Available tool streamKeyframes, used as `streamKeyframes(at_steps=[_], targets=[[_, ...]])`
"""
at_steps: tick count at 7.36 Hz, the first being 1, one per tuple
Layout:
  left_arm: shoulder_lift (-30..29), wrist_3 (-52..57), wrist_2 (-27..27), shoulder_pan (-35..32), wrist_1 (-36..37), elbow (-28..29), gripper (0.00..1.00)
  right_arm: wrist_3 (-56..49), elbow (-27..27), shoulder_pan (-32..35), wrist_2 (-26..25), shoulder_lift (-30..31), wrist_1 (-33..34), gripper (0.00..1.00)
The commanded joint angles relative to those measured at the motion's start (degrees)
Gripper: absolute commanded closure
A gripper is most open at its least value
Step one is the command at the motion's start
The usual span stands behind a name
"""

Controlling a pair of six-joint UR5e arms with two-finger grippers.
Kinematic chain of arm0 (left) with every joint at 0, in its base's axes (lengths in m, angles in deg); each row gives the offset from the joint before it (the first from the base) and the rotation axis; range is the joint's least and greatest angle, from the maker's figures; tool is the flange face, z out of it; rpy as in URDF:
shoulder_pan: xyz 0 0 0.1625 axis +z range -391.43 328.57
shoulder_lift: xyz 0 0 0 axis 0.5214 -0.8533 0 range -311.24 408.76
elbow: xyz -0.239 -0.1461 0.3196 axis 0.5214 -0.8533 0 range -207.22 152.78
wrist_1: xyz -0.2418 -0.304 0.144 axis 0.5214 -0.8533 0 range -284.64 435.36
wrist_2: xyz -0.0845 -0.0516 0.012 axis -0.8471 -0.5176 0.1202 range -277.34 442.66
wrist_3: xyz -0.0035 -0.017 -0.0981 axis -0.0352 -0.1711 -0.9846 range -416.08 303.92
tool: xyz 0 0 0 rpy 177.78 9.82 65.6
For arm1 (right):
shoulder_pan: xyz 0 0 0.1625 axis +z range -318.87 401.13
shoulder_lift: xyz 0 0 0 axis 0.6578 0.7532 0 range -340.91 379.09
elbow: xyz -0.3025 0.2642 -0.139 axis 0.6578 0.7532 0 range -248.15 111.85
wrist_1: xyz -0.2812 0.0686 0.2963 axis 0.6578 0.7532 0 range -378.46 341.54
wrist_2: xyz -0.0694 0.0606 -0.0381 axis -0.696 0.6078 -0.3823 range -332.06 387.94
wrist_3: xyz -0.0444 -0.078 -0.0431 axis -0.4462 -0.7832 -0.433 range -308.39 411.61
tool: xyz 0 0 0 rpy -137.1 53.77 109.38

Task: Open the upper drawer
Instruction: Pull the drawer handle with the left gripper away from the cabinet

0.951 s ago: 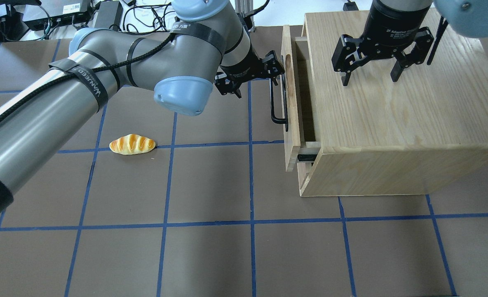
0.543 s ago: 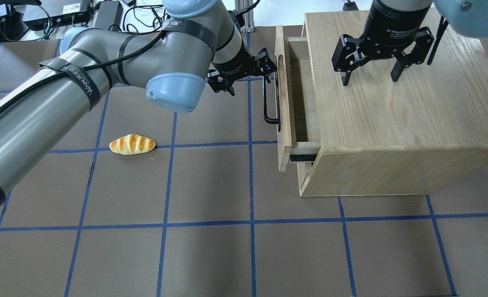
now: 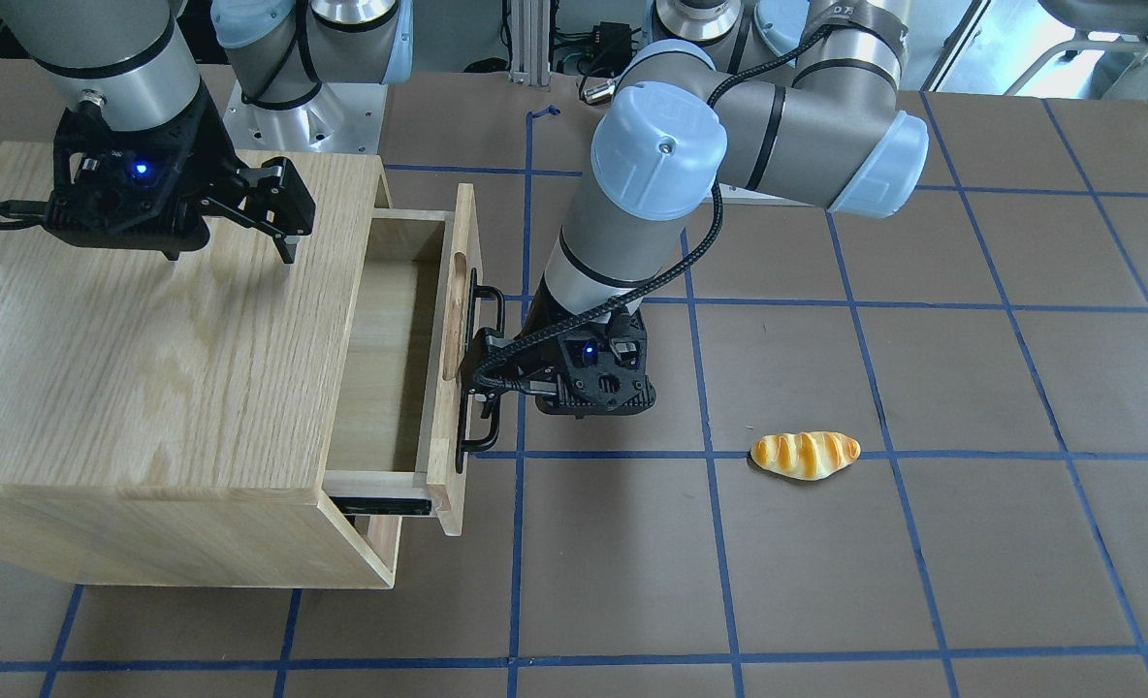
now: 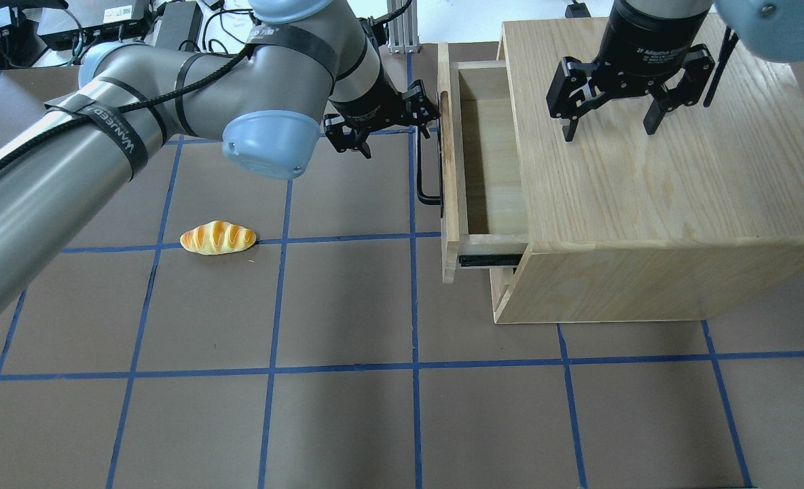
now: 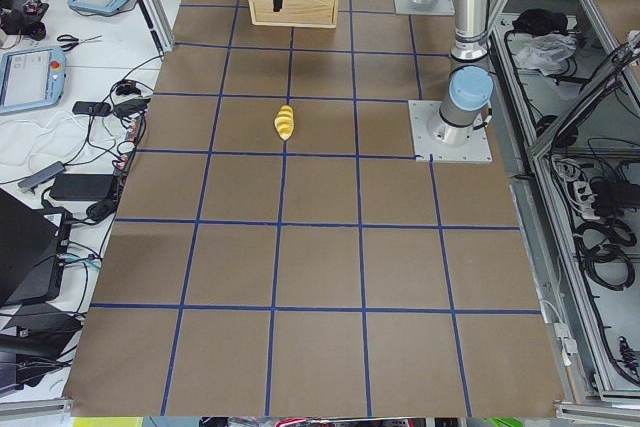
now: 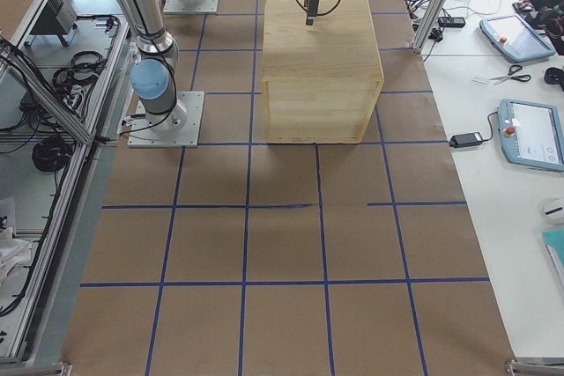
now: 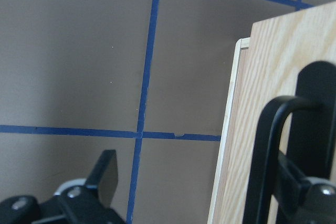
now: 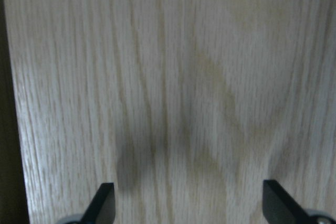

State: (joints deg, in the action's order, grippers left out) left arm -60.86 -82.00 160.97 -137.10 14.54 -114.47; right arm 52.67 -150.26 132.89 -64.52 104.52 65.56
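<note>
Upper drawer [image 4: 497, 170] juts from cabinet [image 4: 646, 204]; left tool [image 4: 398, 139] at handle [image 4: 421, 170]; right tool [image 4: 609, 129] above cabinet top

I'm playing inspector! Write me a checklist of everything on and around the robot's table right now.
Surface: brown table with a blue tape grid.
Job's things: upper drawer pulled partly out of the wooden cabinet; its visible inside looks empty; black bar handle on its front.
Clutter: bread roll lying alone, apart from the cabinet.
Grippers: left pincer open, the handle between its fingers, close to one; right pincer open over the cabinet top, holding nothing.
Cables: black cable running along the left arm.
Surroundings: electronics boxes and wires past the table; touchscreen pendant on a side bench.
</note>
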Motion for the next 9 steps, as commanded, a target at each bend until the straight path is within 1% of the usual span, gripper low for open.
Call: streamKeyframes(at_steps=[1,5,7,9], targets=[[0.02,0.34,0.00,0.64,-0.27,-0.02,0.00,0.08,0.02,0.00,0.00,0.00,0.00,0.00],[0.11,3.86,0.00,1.87,-1.06,0.07,0.00,0.08,0.01,0.00,0.00,0.00,0.00,0.00],[0.11,5.78,1.31,1.96,-1.06,0.33,0.00,0.08,0.02,0.00,0.00,0.00,0.00,0.00],[0.11,5.88,1.41,2.40,-1.06,0.33,0.00,-0.01,0.02,0.00,0.00,0.00,0.00,0.00]])
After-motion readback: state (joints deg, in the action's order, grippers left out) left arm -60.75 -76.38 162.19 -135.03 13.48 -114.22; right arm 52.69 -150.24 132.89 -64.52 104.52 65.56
